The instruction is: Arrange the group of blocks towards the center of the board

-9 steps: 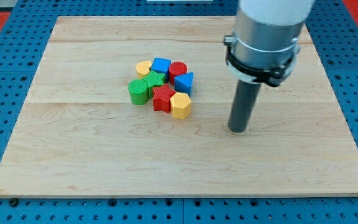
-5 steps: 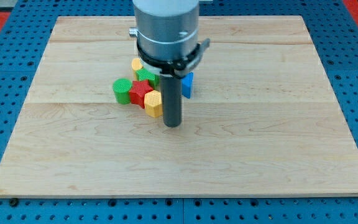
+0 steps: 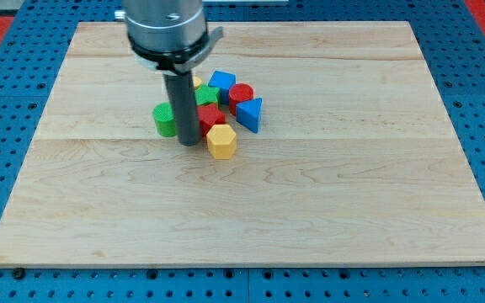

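Several blocks crowd my tip [image 3: 189, 141]: green cylinder [image 3: 164, 120] on its left, yellow hexagon [image 3: 221, 141] right; it holds nothing.

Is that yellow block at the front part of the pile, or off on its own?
Part of it: the yellow block sits against the red block, with my tip just to its left.

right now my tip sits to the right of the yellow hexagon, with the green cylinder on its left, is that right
Not quite. The camera view shows my tip to the left of the yellow hexagon, not the right. The rest holds: the green cylinder is on the tip's left, partly hidden behind the rod.
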Robot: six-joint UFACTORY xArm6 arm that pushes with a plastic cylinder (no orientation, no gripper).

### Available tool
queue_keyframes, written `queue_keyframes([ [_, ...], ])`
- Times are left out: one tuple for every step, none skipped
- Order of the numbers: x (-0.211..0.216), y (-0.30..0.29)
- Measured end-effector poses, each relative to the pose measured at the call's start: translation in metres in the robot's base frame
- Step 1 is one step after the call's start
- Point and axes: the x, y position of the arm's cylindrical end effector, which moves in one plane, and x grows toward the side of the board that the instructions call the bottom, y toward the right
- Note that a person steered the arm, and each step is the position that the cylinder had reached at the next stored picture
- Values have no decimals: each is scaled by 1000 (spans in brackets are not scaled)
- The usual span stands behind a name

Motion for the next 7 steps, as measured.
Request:
queue_keyframes([
  [7, -1],
  [20, -21],
  [37, 10],
  [53, 52],
  [10, 40],
  [-2, 47],
  [-2, 57],
])
